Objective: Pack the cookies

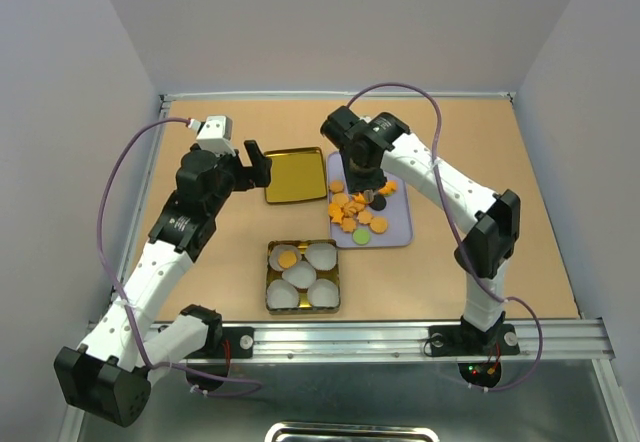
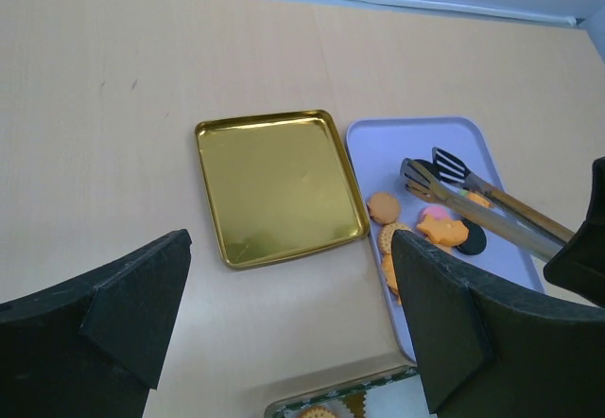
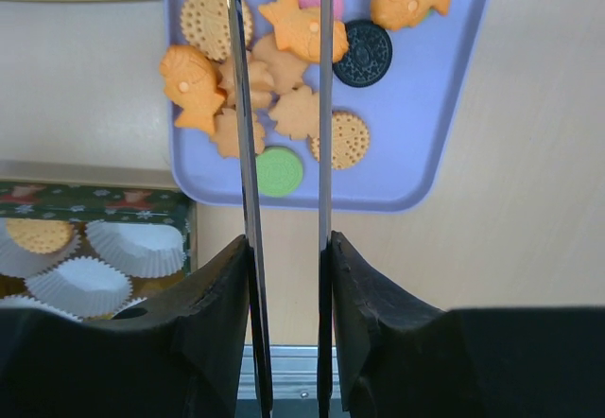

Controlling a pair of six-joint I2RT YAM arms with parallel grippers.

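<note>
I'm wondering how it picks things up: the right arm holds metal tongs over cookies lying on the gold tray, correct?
Not quite: the cookies lie on the purple tray, not the gold tray beside it. The left wrist view shows both. The right end effector does hold metal tongs over them.

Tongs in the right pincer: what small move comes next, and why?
Probably carry the black cookie in the tongs to an empty paper cup: the right pincer holds them squeezed on it above the other cookies on the purple tray, and most paper cups look empty.
</note>
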